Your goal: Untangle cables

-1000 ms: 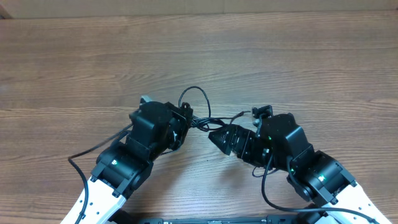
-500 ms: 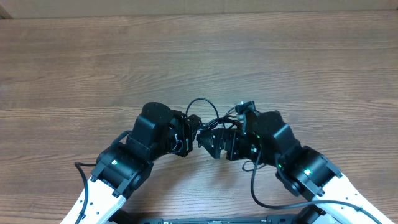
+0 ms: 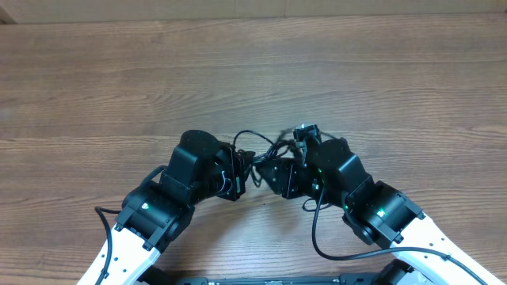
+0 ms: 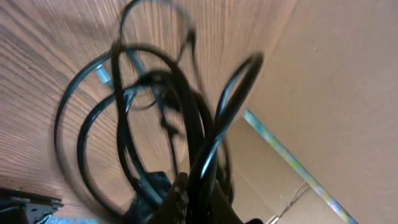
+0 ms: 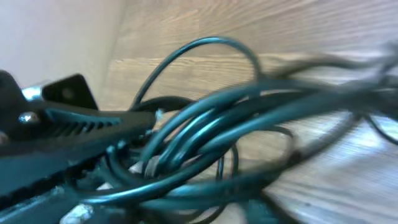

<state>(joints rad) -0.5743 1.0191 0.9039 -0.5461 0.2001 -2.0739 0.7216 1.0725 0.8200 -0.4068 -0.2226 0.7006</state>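
Observation:
The cables are a knot of thin black strands held up between the two arms at the table's middle. My left gripper is shut on them; in the left wrist view the strands rise out of its closed fingers in loops, with a silver plug tip showing. My right gripper is pushed into the same knot from the right, almost touching the left one. In the right wrist view the strands fill the jaw area and hide its fingers. The left gripper's black finger shows at the left.
The wooden table stretches out behind the arms. A thicker black arm cable hangs in a loop beside the right arm, and another trails by the left arm. A beige wall shows past the table's edge.
My right arm has swung left, up against the left gripper and into the knot, with its jaws narrowing. The left gripper has kept hold; the raised cable loop has flattened.

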